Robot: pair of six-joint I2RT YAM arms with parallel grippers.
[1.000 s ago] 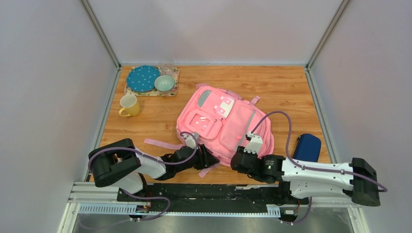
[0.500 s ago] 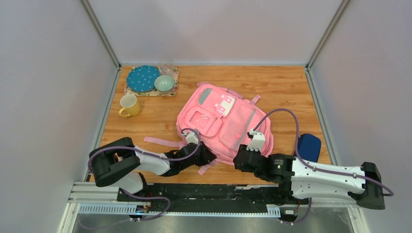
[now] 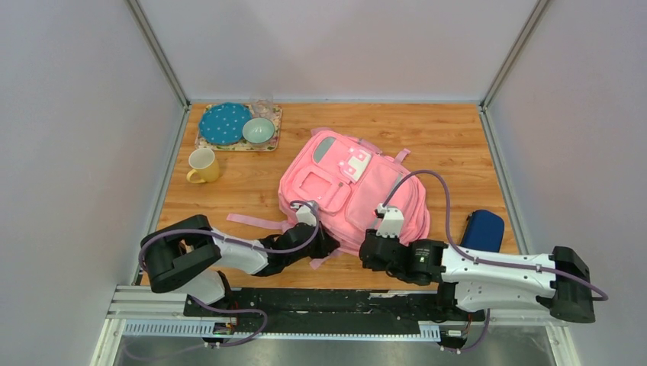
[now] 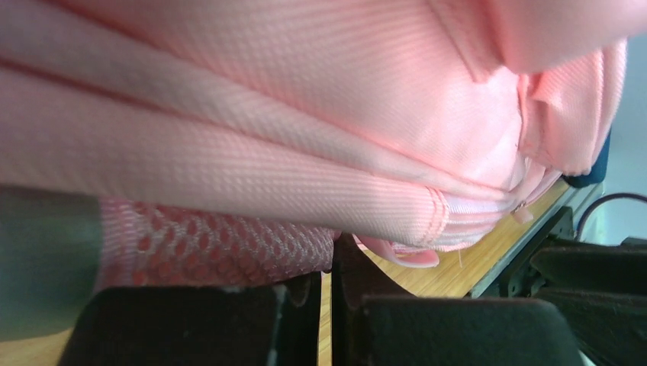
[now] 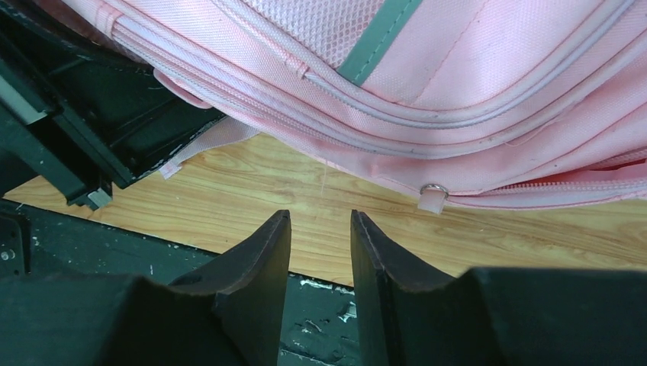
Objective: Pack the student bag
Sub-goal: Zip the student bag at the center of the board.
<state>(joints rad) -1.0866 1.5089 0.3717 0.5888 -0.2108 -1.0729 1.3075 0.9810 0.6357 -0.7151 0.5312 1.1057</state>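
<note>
The pink student bag [image 3: 351, 191] lies flat on the wooden table, its front pockets facing up. My left gripper [image 3: 329, 245] is shut at the bag's near-left corner. In the left wrist view its tips [image 4: 329, 245] are tucked under the pink mesh [image 4: 229, 244] and the folded fabric edge, pinching it. My right gripper [image 3: 365, 250] hovers just off the bag's near edge. It stands open [image 5: 320, 217] over bare wood with nothing between its fingers. A white zip pull on a metal ring [image 5: 433, 197] hangs from the bag's seam just beyond and right of its tips.
A dark blue case [image 3: 482, 229] lies right of the bag by the right arm. A yellow mug [image 3: 202, 165] stands at the left. Behind it a tray [image 3: 275, 128] holds a blue plate [image 3: 225, 123] and a bowl [image 3: 259, 131]. A loose pink strap [image 3: 255, 223] trails left.
My left gripper has closed on the bag's near-left corner. My right arm has barely moved, staying by the bag's near edge, its jaws unchanged.
</note>
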